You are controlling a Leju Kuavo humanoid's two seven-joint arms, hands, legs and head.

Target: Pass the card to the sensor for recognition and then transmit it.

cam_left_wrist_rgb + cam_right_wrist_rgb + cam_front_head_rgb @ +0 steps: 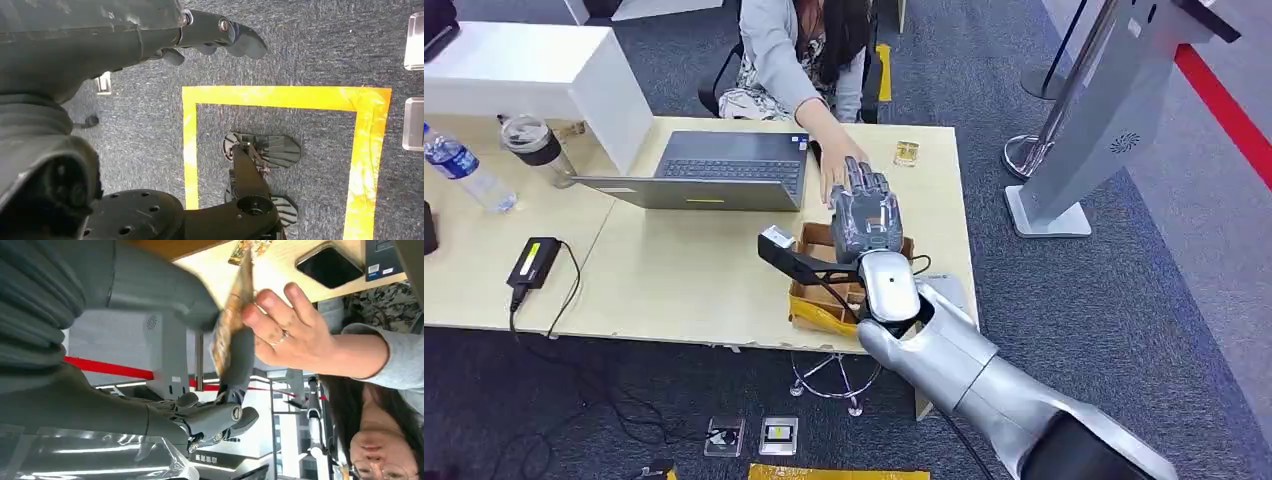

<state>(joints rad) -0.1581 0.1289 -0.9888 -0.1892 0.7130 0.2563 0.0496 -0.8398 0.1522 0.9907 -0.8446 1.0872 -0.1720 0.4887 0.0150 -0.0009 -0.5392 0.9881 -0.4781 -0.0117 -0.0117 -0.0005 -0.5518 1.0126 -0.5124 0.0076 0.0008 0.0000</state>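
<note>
Card point(227, 330), yellowish and seen edge-on, stands between the robot's right hand point(210, 340) and a person's hand point(285, 330) in the right wrist view. The grey thumb lies against one face of the card and a dark finger against the other, but the right hand is set to open, not to pinch it. The person's fingertips touch the card's far face at the same spot; whether they grip it or only touch it cannot be told.

From the head view, the right hand point(866, 212) is raised above the right part of a pale wooden table point(674, 280), its back toward the camera, and the card is hidden behind it. The person's hand point(832, 170) reaches from the far side and meets the robot's fingers. The person sits at the far edge of the table in a grey sleeve point(774, 60).

Just below the hand, a brown cardboard box point(819, 290) sits near the table's near edge. A laptop point(714, 172) lies open to the left of the hand. Another small yellowish card lies on the far right corner. Farther left are a black power adapter point(534, 260), a lidded cup point(532, 143) and a water bottle point(464, 168).

On the carpet to the right stands a grey kiosk point(1104, 110).

The left hand point(220, 35) hangs over carpet marked with yellow tape point(275, 95), fingers loosely curled and holding nothing.
</note>
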